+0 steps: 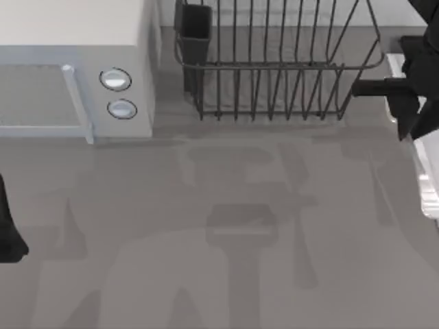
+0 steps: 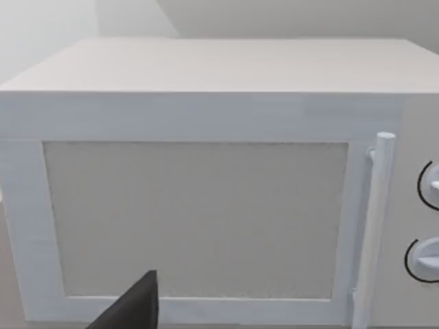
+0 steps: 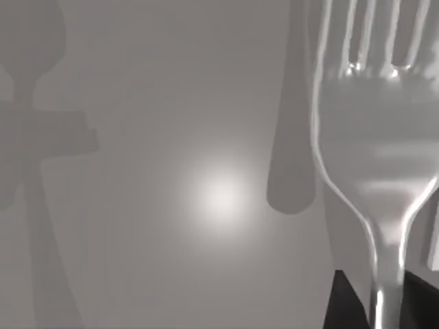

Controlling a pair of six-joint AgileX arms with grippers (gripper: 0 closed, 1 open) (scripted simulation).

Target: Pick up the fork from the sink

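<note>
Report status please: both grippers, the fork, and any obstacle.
Right gripper over the sink, at table's right edge beside the dish rack. Fork close at its wrist camera, handle between dark fingers. Left gripper parked at left edge, facing the microwave.

Lighting was pretty soft and even, kinda dim grey overall. Broad, blurry-edged shadows fell across the surface [image 1: 226, 240] near its front edge. In the right wrist view a round glare spot sat on the tabletop, and the fork [image 3: 374, 137] threw bright reflections.

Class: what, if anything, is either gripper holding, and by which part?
The right gripper appears to hold the fork by its handle, near the neck. The left gripper holds nothing.
</note>
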